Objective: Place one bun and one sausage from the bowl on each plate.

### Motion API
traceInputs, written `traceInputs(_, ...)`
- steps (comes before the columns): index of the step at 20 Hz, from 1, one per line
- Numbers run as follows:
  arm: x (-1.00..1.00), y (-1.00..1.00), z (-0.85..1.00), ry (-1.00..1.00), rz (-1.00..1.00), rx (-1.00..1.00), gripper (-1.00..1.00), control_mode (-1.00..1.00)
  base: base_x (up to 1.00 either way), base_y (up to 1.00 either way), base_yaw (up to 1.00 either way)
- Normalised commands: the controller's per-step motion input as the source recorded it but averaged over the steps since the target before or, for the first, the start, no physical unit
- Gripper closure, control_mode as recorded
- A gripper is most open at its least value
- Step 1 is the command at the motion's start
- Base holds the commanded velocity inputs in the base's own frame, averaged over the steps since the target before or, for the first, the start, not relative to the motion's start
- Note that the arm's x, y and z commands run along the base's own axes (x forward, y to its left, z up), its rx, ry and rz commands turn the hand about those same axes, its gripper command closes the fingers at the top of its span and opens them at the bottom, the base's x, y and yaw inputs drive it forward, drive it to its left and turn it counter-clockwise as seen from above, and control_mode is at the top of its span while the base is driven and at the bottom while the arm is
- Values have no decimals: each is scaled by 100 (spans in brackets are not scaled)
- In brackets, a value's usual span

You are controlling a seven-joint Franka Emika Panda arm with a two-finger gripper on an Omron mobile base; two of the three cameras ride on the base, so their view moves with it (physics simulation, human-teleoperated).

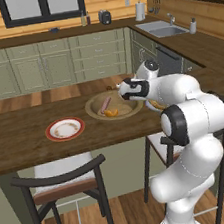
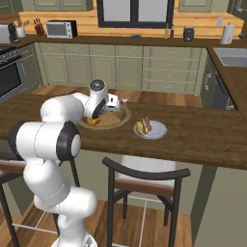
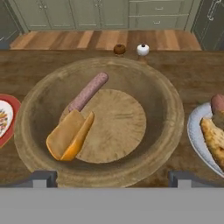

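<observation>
In your left base view, the bowl point(image 1: 96, 107) sits at the centre of the frame on the counter point(image 1: 17, 142). It holds one sausage point(image 1: 105, 105) and one bun point(image 1: 111, 112). The sausage lies with its long axis running from upper right to lower left, and the bun sits at its lower end. The red plate point(image 1: 65, 129) lies lower left of the bowl, with nothing on it. The arm rises from the lower right, folds at the elbow and reaches left, so the gripper point(image 1: 123, 90) hangs over the bowl's right rim.

In your right base view, the bowl point(image 2: 120, 118) is left of centre, partly behind the arm, and a bit of the bun point(image 2: 93, 121) shows under the wrist. Right of it, the grey plate point(image 2: 157, 130) carries a bun point(image 2: 141, 127) and a sausage point(image 2: 147, 123) side by side.

In your hand view, the bowl point(image 3: 39, 100) takes the middle. The sausage point(image 3: 89, 91) slants from upper right to lower left, and the split bun point(image 3: 69, 136) touches its lower end, pointing the same way. The red plate point(image 3: 8, 118) shows at the left edge and the grey plate point(image 3: 194, 131) at the right edge with its bun point(image 3: 214, 135) and sausage point(image 3: 217, 103). The fingertips point(image 3: 40, 178) stand wide apart at the bottom, holding nothing.
</observation>
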Motion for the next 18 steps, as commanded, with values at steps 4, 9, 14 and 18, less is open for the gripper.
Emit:
traceInputs(4,0,81,0,9,0,0,-100,-100,0,0,0)
traceInputs(9,0,39,0,19,0,0,-100,-100,0,0,0)
traceInputs(14,1,-3,-17,14,-1,-5,-100,-100,0,0,0)
traceInputs(18,8,0,-53,10,0,-7,-100,-100,0,0,0)
